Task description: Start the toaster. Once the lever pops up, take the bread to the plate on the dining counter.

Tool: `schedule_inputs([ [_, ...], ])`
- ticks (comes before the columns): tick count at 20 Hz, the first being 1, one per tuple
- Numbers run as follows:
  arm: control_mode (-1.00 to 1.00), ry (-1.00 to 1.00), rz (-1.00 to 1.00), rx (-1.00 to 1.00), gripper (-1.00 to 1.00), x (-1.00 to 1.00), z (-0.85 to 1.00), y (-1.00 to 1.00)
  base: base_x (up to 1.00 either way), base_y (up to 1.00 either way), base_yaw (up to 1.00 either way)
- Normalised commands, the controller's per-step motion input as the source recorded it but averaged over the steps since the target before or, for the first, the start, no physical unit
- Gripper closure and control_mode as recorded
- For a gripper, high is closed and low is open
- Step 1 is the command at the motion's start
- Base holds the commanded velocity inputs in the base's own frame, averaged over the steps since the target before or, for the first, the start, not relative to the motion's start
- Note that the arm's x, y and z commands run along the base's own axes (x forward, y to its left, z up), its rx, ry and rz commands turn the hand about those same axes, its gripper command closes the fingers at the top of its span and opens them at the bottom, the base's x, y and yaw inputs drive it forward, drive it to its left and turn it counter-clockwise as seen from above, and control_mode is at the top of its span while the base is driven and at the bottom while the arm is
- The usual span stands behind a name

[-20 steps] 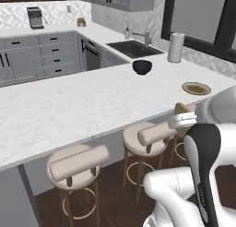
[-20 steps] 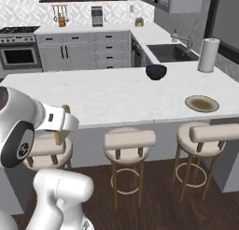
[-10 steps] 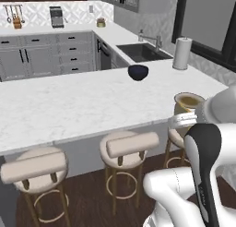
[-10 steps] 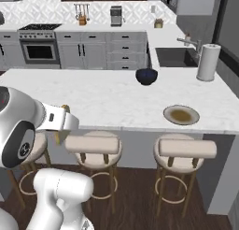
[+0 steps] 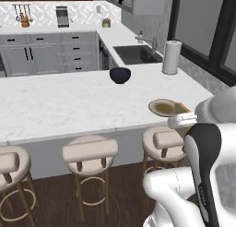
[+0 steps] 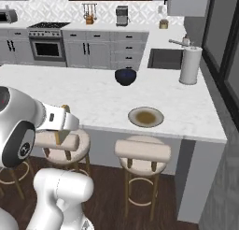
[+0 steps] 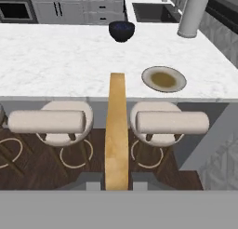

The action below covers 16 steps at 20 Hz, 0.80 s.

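Observation:
My gripper point(image 7: 116, 182) is shut on the bread point(image 7: 116, 130), a thin golden-tan slice seen edge-on and pointing at the dining counter point(image 7: 60, 60). It hangs in front of the counter's overhanging edge, above the stools. The plate point(image 7: 163, 79), round with a pale rim and brownish centre, lies near that edge, just right of the bread's line. From the left base view the bread point(image 5: 183, 110) shows beside the plate point(image 5: 162, 107). From the right base view the gripper point(image 6: 60, 124) is well left of the plate point(image 6: 145, 117). The toaster is out of view.
A dark blue bowl point(image 7: 122, 30) sits further back on the counter and a paper towel roll point(image 7: 194, 14) stands at its far right end. Padded stools point(image 7: 46, 121) point(image 7: 172, 121) line the counter's front. A sink point(image 5: 133, 54) lies beyond.
The base has driven along the counter, so the bowl and stools have slid left and the plate now lies closer. The bread stays gripped.

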Motion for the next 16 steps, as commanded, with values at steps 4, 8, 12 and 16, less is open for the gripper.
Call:
schedule_inputs([
  [4, 1.0, 0.0, 0.0, 0.0, 1.0, 0.0, 0.0, 0.0, 0.22, -0.82, 0.32],
  [8, 1.0, 0.0, 0.0, 0.0, 1.0, 0.0, 0.0, 0.0, 0.22, -0.53, 0.12],
  [12, 1.0, 0.0, 0.0, 0.0, 1.0, 0.0, 0.0, 0.0, 0.3, -0.52, 0.07],
  [16, 1.0, 0.0, 0.0, 0.0, 1.0, 0.0, 0.0, 0.0, 0.33, -0.44, 0.0],
])
